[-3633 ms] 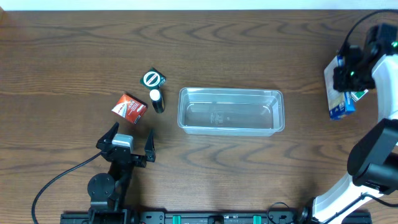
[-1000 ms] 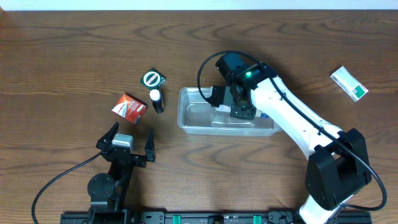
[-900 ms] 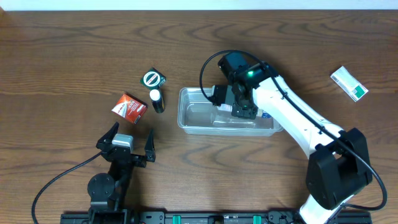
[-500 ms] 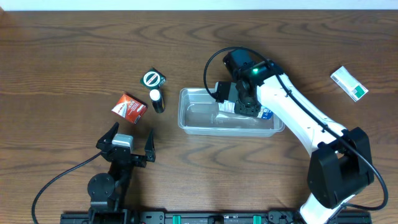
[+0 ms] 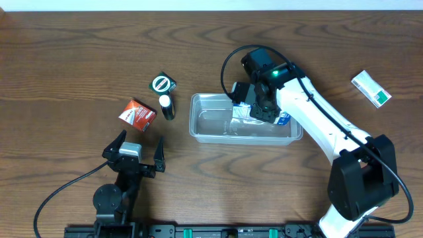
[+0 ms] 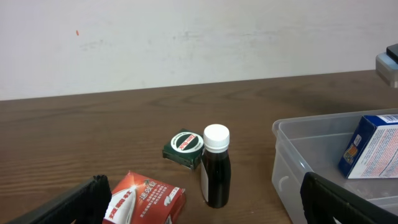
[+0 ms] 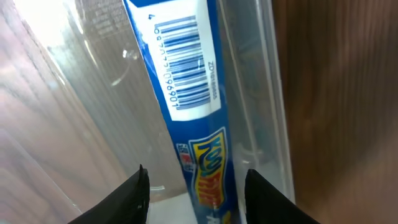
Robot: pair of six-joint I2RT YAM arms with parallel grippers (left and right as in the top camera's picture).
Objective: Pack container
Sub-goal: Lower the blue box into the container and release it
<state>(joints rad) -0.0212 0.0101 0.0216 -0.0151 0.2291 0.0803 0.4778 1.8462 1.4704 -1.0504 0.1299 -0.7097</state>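
Since our right gripper (image 7: 196, 193) gapes around the blue cardboard box (image 7: 186, 74) in the clear plastic tub (image 5: 211, 122), retreating might snag it.

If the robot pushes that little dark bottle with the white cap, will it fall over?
Probably, if nudged high: the bottle stands upright, tall and narrow. Once down, its round body would likely roll. It looks stiff, not squashy.

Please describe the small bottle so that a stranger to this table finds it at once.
Find the clear container in the middle of the table. Three items sit off its left end; the bottle is nearest to it. Unlike the green box and red box beside it, it is dark, upright and white-capped.
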